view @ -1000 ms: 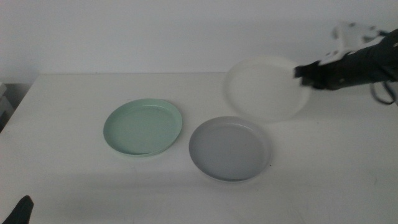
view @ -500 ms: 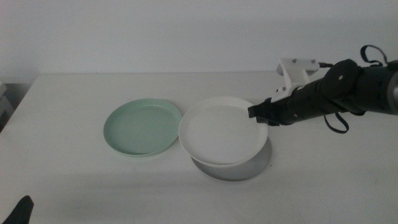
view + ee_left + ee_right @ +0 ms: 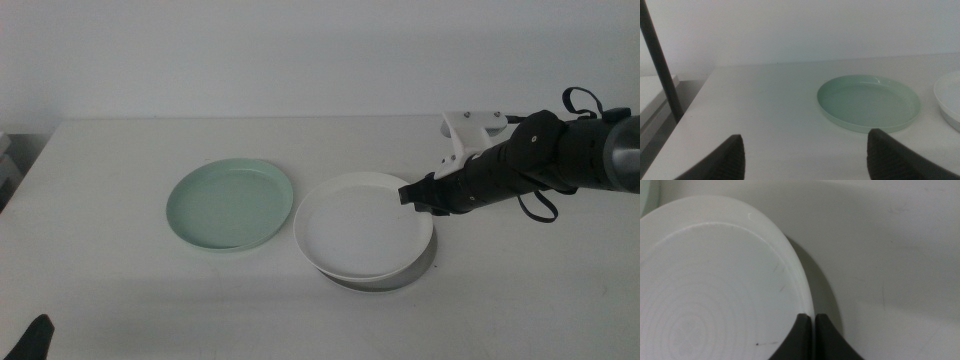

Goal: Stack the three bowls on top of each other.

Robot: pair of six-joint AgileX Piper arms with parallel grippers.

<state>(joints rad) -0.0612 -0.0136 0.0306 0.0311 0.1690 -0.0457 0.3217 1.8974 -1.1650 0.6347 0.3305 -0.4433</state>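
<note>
The white bowl lies over the grey bowl, of which only a sliver of rim shows at the front right. My right gripper is shut on the white bowl's right rim. In the right wrist view the dark jaws pinch the white bowl's rim between them. The mint green bowl rests on the table just left of the pair, and shows in the left wrist view. My left gripper is open and empty, waiting at the table's near left.
The white table runs to a pale wall behind. A dark upright pole stands off the table's left edge in the left wrist view. The left gripper's tip shows at the bottom left corner of the middle view.
My right gripper carried the white bowl from the back right down and left, over the grey bowl, and lowered it close onto it. The left arm has not moved.
</note>
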